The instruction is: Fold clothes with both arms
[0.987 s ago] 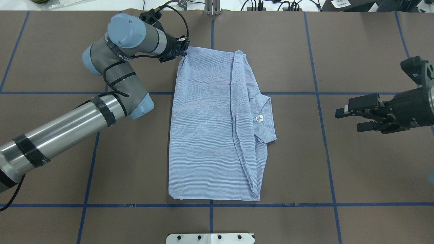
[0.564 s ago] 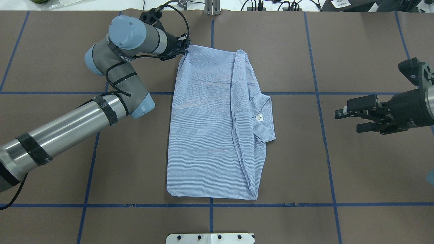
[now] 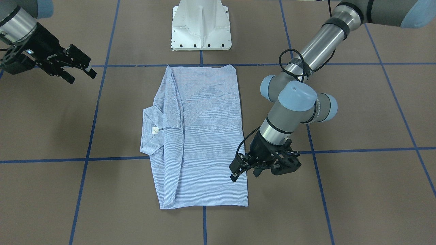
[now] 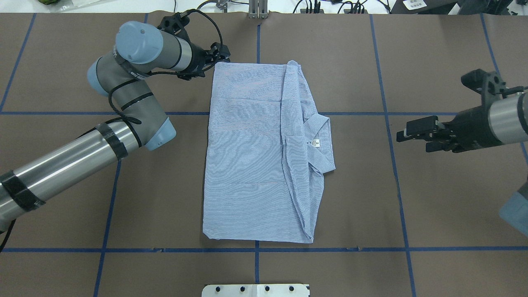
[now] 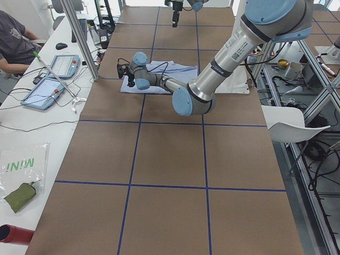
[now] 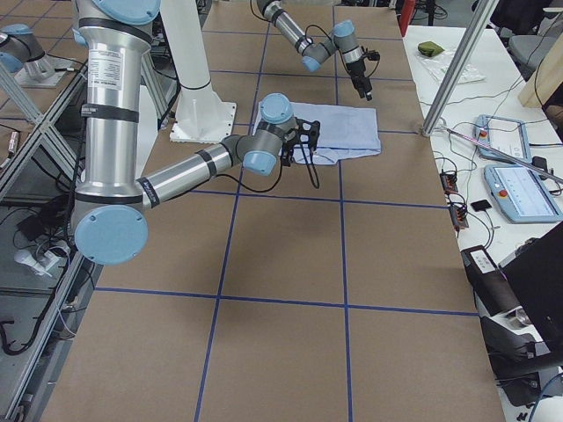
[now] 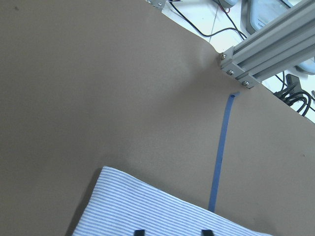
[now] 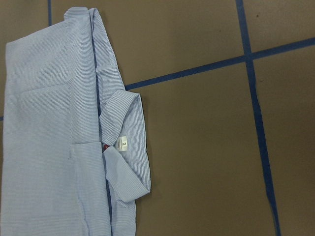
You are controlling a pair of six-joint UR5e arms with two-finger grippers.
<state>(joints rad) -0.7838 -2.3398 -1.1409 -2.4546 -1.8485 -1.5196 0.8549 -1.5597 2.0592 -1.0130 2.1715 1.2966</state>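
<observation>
Light blue, finely white-striped button-up shirt (image 4: 251, 165) is lying flat in the middle of the brown paper-covered table (image 4: 453, 206). It is folded into a long rectangle, back side up. Its near edge is running just beside the blue tape line (image 4: 350, 249) closest to the robot. One long fold of cloth is lapping over along the robot's right side, and the striped collar (image 4: 324, 136) is poking out from under it, pointing toward the right arm. The small white neck label (image 4: 315, 143) is showing at the collar's inner edge.

Over at the shirt's far corner on the robot's left, the black claw left gripper (image 3: 244, 173) is hovering low, wrist bent down from the silver-grey arm with light blue joint caps (image 4: 62, 165). Its fingers are standing apart with nothing pinched between them. In the wrist view both fingertips (image 7: 139, 231) are sitting over the striped cloth right at its edge, though whether they are touching it I cannot tell.

The black claw right gripper (image 4: 412, 140) is hanging well clear of the shirt, out past the collar side. It is aiming back toward the garment, fingers spread and empty. The white pedestal base (image 3: 201, 27) is sitting behind the shirt's near edge.
</observation>
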